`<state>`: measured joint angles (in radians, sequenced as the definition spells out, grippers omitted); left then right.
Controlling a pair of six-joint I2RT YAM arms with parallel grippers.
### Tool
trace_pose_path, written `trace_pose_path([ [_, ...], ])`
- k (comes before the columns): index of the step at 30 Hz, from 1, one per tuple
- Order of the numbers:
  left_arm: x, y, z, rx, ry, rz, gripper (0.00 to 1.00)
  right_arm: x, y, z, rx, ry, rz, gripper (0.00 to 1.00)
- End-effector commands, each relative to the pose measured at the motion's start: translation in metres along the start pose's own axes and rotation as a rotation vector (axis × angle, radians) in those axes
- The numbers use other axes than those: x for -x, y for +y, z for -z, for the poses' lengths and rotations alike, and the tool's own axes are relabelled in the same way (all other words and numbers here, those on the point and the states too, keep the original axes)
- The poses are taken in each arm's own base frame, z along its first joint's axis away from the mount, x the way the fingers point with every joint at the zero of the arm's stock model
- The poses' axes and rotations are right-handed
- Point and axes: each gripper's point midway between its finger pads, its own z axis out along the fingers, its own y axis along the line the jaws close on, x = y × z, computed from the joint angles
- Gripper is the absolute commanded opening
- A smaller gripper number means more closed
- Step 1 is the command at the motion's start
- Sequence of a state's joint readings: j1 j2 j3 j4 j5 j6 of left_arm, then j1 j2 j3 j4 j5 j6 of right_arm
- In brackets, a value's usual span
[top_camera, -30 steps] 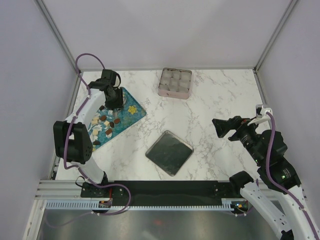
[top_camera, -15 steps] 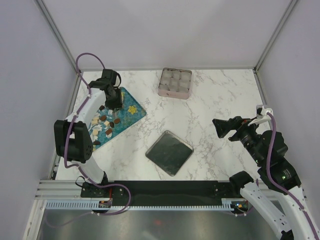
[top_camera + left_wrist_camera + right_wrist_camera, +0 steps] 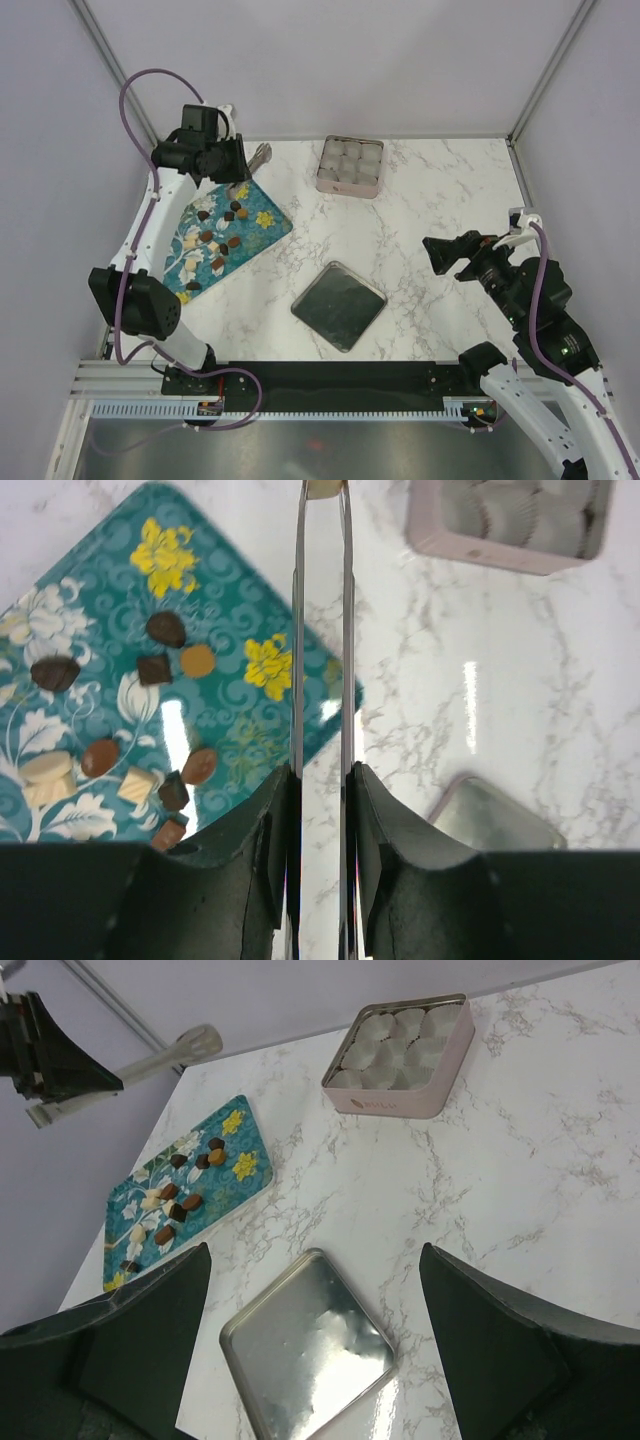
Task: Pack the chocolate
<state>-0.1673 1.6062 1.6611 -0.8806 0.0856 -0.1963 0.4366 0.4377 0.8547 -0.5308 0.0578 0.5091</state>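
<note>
Tongs (image 3: pixel 258 155) are what your left gripper (image 3: pixel 234 164) is clenched on in the overhead view. It sits at the upper left, just above the top corner of the teal tray (image 3: pixel 262 218). The long axis of the tongs runs rightward and a touch upward, toward the pink tin (image 3: pixel 348 190) at top centre, with tips and tin well apart. The chocolate (image 3: pixel 233 241) lies scattered on the tray, below that gripper in the frame. Your right gripper (image 3: pixel 440 256) hangs at the right edge, released and holding nothing, much farther from the tray than the left one. The lid (image 3: pixel 339 305) lies alone at lower centre.

In the left wrist view, the fingers (image 3: pixel 262 820) squeeze the two blades, which run straight up the middle of the frame. At the very top a pale piece (image 3: pixel 322 487) sits between the tips, though only a sliver shows. The tin's paper cups (image 3: pixel 510 510) are at the upper right, so I judge your coming move to be a carry rightward off the blade line. The other pieces stay at left on the tray.

In the right wrist view, that gripper's fingers stand wide apart at the bottom, framing the lid. The tray is at left, the tin at upper centre, and the tongs at upper left, clear of the table (image 3: pixel 520 1160).
</note>
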Motion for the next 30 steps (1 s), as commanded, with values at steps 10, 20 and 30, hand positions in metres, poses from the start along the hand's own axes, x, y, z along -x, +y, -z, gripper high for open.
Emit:
trace_pose_path([
  [10,0.087,-0.136,-0.042,-0.294,-0.159,-0.187,0.31,0.012,-0.003,-0.005,-0.041,-0.014,0.03,0.94],
  [20,0.092,-0.143,-0.118,-0.178,-0.215,-0.29,0.3,0.006,-0.006,-0.009,-0.056,0.0,-0.002,0.93],
  [30,0.081,-0.14,-0.156,-0.154,-0.212,-0.305,0.32,0.007,-0.007,-0.01,-0.068,-0.004,-0.004,0.93],
])
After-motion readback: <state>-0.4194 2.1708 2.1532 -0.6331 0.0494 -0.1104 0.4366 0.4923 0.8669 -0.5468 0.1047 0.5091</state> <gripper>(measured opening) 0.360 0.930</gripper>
